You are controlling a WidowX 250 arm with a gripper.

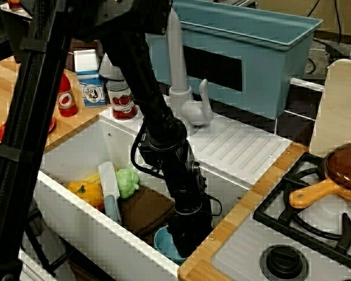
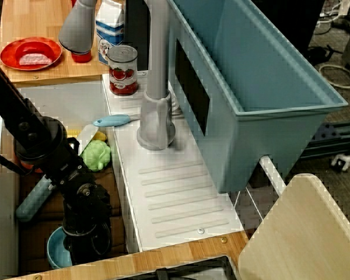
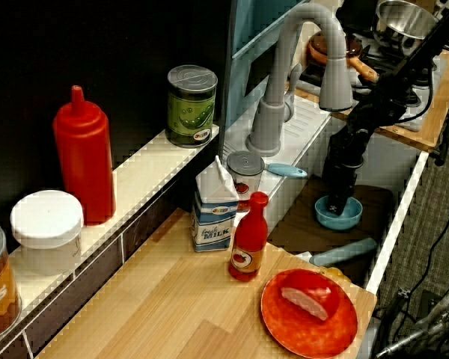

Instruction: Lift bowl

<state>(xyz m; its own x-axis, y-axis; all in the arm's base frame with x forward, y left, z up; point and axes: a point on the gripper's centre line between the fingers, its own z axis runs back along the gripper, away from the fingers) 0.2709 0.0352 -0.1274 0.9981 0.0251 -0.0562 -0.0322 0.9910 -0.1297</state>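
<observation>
Down in the sink, lower middle of the front view: I have the gripper (image 1: 187, 237) lowered into the bowl (image 1: 162, 241), with only a crescent of blue rim showing beside it.
Bowl position: near corner of the sink (image 1: 82, 219), lower left in the overhead view, sitting on a brown mat (image 1: 145, 211) close to the front wall.
Fingers: I cannot tell how far apart they are or whether they have the rim; the black wrist hides them in every view.
Risk, grip: the plastic looks smooth, so I judge a shallow pinch on the rim could slip and drop the bowl as I raise it.
Risk, tilt: held by one edge, it may swing and tip.
Risk, clearance: the sink wall and wooden counter edge (image 1: 234, 228) are just beside the wrist; a crooked lift could knock the bowl loose.
Neighbours: green vegetable (image 2: 97, 155) and blue-handled brush (image 1: 110, 190) lie apart from the bowl, unlikely to snag.
</observation>
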